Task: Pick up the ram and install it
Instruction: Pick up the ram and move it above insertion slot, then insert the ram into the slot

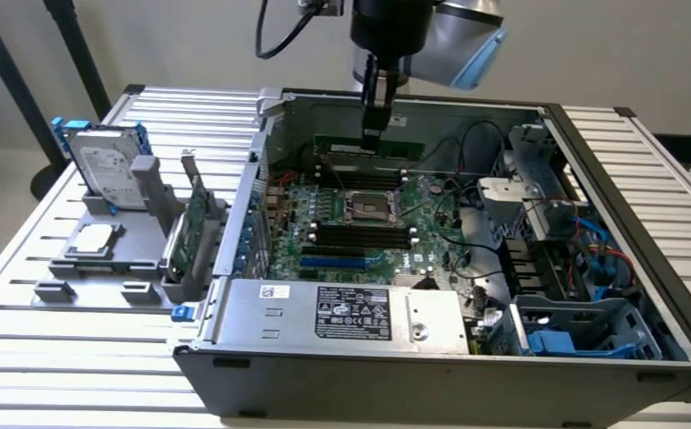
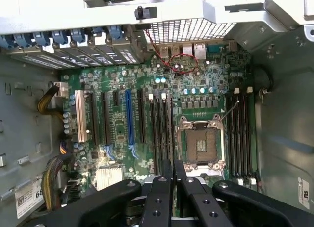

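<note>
– Exterior view: gripper (image 1: pixel 373 140) clamped on ram (image 1: pixel 339 143) at its top edge, mid-length, hanging over slots (image 1: pixel 369 164) in case (image 1: pixel 441 393).
– Wrist view: fingers (image 2: pixel 159 197) close together above motherboard (image 2: pixel 122 134). Ram looks light, stiff, fragile; grip board edges, not chips.

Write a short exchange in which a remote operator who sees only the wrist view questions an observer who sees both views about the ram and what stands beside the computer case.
Operator: I see the motherboard beyond the hand. Is the ram gripped?
Observer: Yes. In the exterior view the hand is shut on the ram, a long green stick above the motherboard.
Operator: What stands beside the case?
Observer: A hard drive with blue rails, upright in a grey holder on the exterior view's left.
</note>
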Motion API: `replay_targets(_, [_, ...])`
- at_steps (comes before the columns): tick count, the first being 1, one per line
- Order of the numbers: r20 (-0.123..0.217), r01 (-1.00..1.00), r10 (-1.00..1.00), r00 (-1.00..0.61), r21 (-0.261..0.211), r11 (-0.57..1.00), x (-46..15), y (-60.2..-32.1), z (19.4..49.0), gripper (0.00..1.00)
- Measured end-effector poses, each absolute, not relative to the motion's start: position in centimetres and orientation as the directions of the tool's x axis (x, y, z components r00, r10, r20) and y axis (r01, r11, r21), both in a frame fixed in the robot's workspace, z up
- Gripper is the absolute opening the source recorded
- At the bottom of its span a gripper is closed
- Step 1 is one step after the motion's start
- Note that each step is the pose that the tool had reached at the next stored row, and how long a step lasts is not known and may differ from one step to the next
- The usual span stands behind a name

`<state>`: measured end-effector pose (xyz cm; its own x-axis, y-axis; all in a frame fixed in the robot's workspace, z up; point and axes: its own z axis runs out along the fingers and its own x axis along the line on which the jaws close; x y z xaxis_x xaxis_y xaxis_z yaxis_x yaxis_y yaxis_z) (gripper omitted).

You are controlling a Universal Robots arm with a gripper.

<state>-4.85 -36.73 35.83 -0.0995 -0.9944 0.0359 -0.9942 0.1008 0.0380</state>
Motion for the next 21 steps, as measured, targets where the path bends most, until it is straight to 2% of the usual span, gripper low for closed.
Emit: replay_targets(21, [0.025,-0.994,-0.995,-0.102,0.033,0.103,-4.63,-36.88,35.55,0.13])
